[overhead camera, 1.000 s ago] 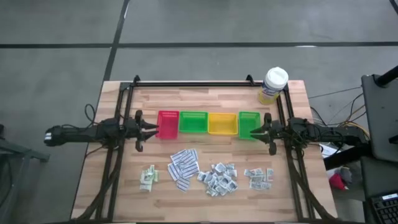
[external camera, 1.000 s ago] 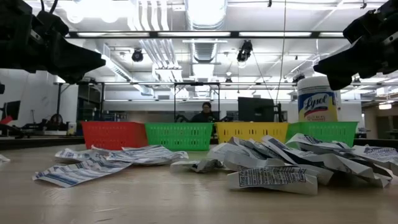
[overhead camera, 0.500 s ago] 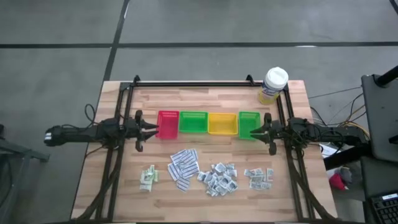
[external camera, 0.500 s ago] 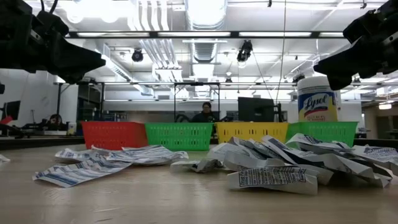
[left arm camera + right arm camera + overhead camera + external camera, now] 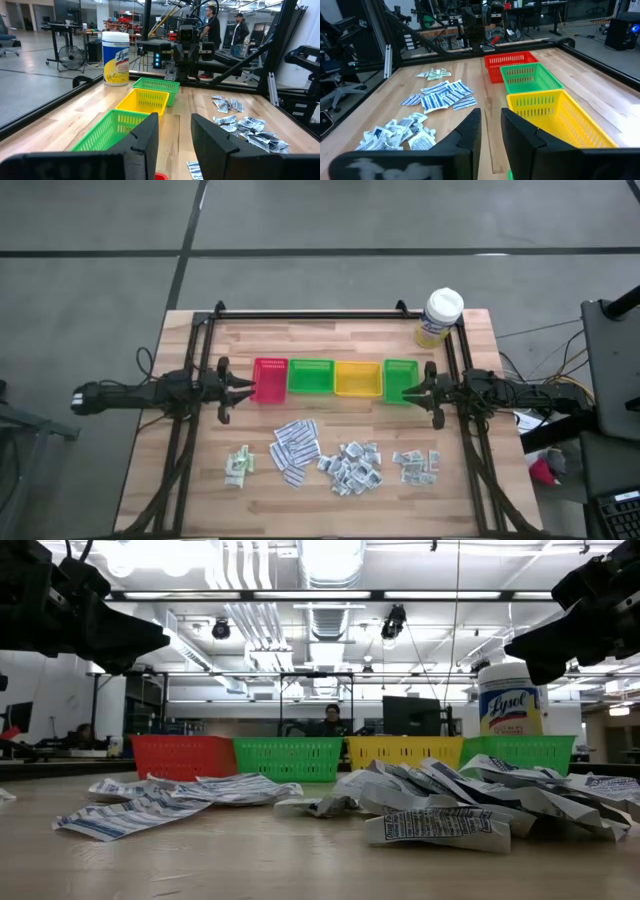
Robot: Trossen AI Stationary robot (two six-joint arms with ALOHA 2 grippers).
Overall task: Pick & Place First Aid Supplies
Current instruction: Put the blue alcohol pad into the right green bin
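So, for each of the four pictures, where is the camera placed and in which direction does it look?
High view: above the table, looking straight down; both arms, left end effector, right end effector.
Low view: at table height, looking across the packet piles to the trays; both arms overhead.
Left wrist view: on the left arm, facing the right arm beyond the yellow tray; own fingers apart.
Right wrist view: on the right arm, facing the left arm; own fingers apart.
Shared: both wrist views show the yellow tray.

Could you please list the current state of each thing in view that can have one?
left gripper: open, empty, beside red tray.
right gripper: open, empty, over the right-hand green tray.
red tray: empty.
yellow tray: empty.
wipes tub: upright, lidded.
packets: piled on table.
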